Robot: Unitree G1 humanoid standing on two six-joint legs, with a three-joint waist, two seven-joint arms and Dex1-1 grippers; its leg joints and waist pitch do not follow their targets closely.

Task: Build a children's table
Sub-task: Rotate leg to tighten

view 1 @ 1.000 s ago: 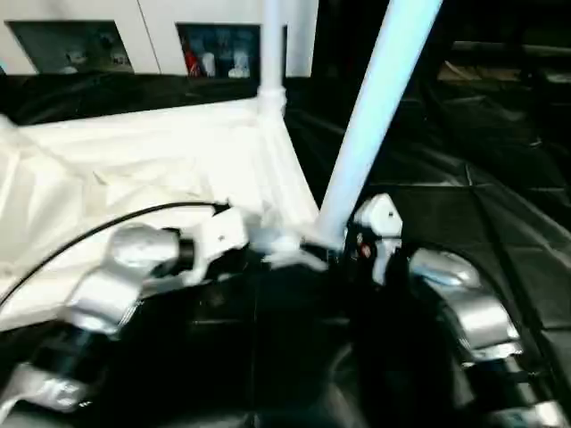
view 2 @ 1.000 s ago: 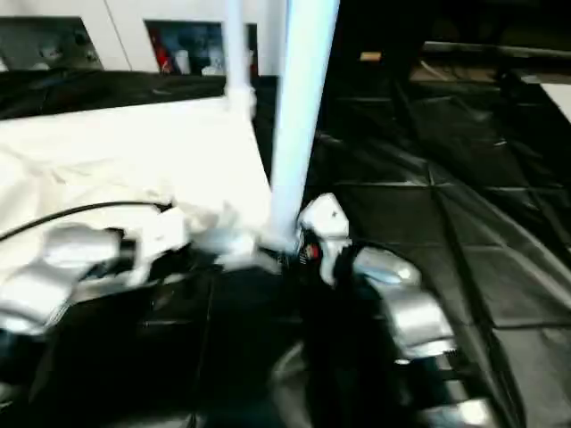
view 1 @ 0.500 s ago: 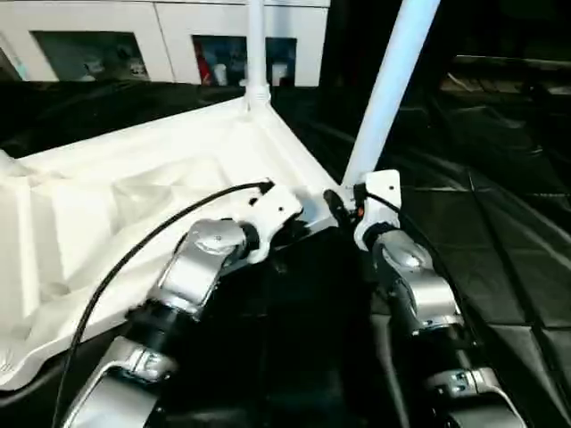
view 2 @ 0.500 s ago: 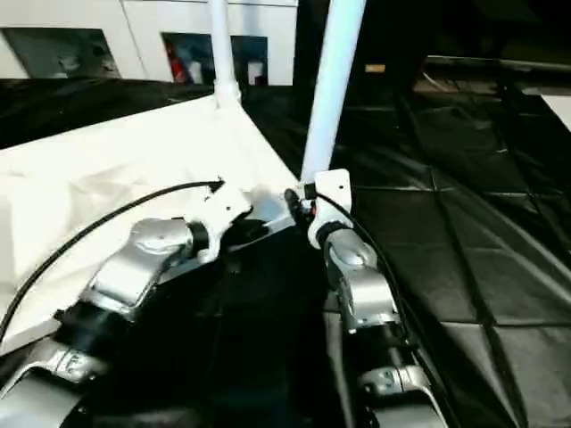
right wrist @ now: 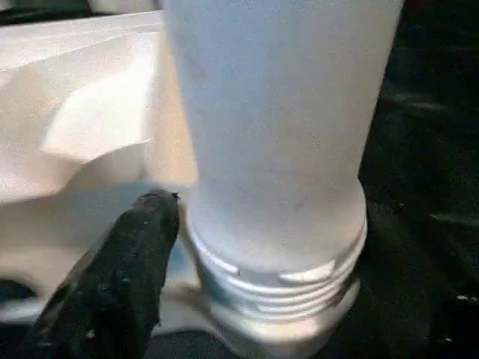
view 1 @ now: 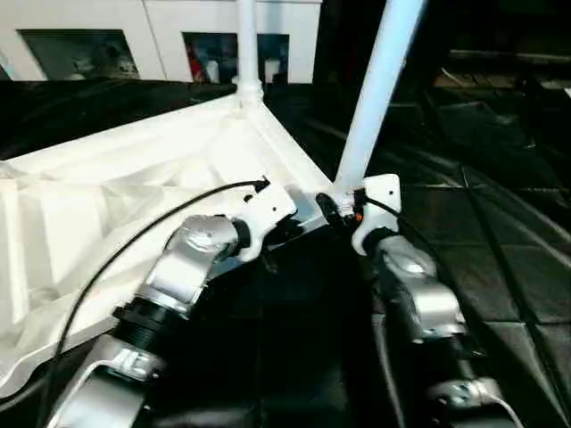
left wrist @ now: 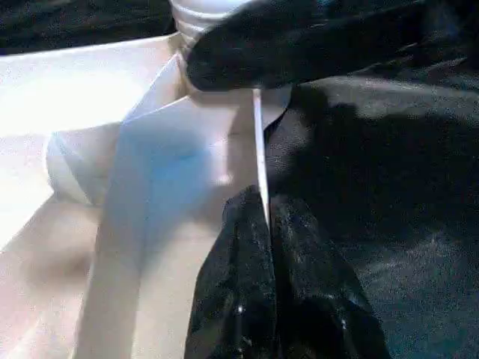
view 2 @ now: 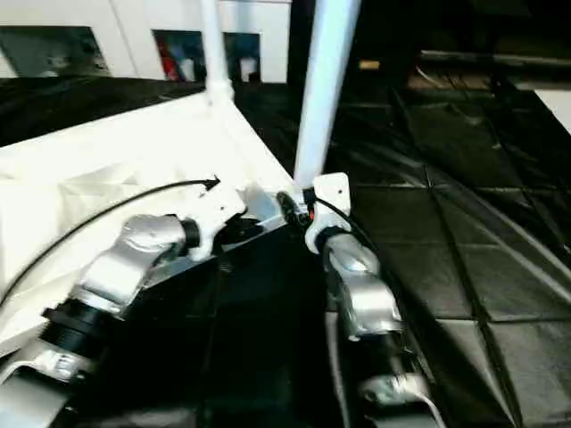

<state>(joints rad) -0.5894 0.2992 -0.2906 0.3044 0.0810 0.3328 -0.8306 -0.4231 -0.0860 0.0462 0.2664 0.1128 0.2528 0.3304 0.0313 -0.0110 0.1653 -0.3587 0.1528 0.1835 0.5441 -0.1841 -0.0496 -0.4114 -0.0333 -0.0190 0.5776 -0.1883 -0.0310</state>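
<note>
White plastic tabletop [view 1: 134, 178] lies upside down on a black sheet [view 1: 500, 267], ribbed underside facing up, one corner pointing toward the robot. At that near corner a long white tubular leg [view 1: 379, 80] stands in its round socket, leaning a bit to the right. Right wrist view shows thread rings [right wrist: 277, 277] at the leg's base exposed above the socket rim, so it looks not fully seated.

Risk, as a judgement: the leg is tilted w/ threads showing. If support goes now it may tip further, cross-thread or pop out. A sideways push from either arm could also slide the tabletop on the slick sheet.

A 2nd leg [view 1: 245, 45] stands upright at the far corner, looks seated.

Left gripper [left wrist: 266, 224] has its jaws pressed together, pinching the thin edge wall of the tabletop just beside the near corner. Right gripper [view 1: 335, 207] sits at the base of the tilted leg; one black finger [right wrist: 123, 269] shows beside the leg, not clamped on it. Its jaws are partly spread.

White cabinet [view 1: 161, 22] w/ dark openings stands behind, well apart.
</note>
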